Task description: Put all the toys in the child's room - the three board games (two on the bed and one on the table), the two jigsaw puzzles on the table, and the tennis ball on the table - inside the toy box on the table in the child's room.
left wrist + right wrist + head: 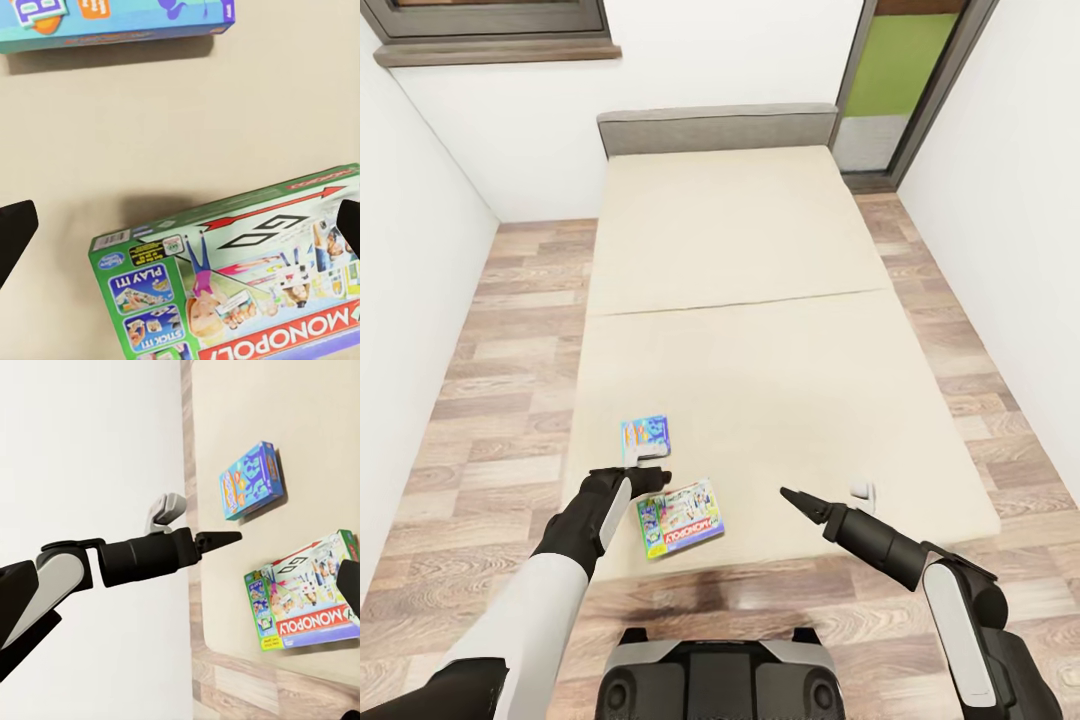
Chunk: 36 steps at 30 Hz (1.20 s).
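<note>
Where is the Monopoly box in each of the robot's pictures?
Head view: the Monopoly box lies near the bed's front edge, beside the left gripper.
Left wrist view: lower right, between the open fingers.
Right wrist view: lower right.
Shared landmark: the blue board game beside it.

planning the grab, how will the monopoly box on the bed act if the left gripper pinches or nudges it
The Monopoly box looks like a thin, rigid printed carton, so it should probably stay stiff rather than flop. It lies flat on the soft beige bed, so it will likely slide, not roll or tip. Its low profile gives the left gripper little edge to pinch.
</note>
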Motion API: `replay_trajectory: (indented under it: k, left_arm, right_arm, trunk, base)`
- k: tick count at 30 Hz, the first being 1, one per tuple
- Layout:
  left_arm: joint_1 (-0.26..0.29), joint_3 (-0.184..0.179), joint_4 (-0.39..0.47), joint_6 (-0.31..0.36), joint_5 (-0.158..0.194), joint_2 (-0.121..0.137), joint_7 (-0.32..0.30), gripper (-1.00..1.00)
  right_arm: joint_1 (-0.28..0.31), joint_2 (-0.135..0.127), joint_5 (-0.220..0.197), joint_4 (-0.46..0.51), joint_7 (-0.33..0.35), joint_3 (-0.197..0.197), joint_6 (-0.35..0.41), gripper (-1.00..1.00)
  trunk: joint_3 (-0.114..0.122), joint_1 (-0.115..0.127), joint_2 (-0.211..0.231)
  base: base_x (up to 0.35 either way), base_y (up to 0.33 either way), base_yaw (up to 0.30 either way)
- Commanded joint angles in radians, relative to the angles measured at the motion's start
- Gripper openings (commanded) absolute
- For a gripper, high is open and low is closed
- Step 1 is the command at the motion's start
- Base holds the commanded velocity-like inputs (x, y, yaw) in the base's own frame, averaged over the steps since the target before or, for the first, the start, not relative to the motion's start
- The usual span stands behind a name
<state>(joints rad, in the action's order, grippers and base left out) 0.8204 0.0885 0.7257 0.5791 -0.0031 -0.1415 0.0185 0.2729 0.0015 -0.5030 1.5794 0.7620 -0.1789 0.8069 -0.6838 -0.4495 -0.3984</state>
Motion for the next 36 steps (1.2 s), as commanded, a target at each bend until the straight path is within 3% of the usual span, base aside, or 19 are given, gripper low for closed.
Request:
replay_trajectory:
  k: [1,16,36]
  left_arm:
    - [0.000,0.004,0.001,0.005,0.000,-0.001,0.001,1.00]
    - [0.000,0.017,0.021,0.009,0.010,0.003,-0.054,1.00]
    - [0.000,0.044,0.071,0.012,0.011,0.007,-0.065,1.00]
  right_arm:
    - [0.001,0.000,-0.002,0.000,0.002,0.000,0.005,1.00]
    - [0.002,0.002,0.000,0.000,0.001,0.005,-0.001,1.00]
    - [0.002,0.002,0.002,-0.001,-0.001,0.007,-0.002,1.00]
  trunk:
    - [-0.003,0.000,-0.002]
    - [-0.027,0.000,-0.002]
    - [-0.060,0.000,-0.002]
  base:
    - [0.000,0.000,0.000]
    - [0.000,0.000,0.000]
    - [0.000,0.000,0.000]
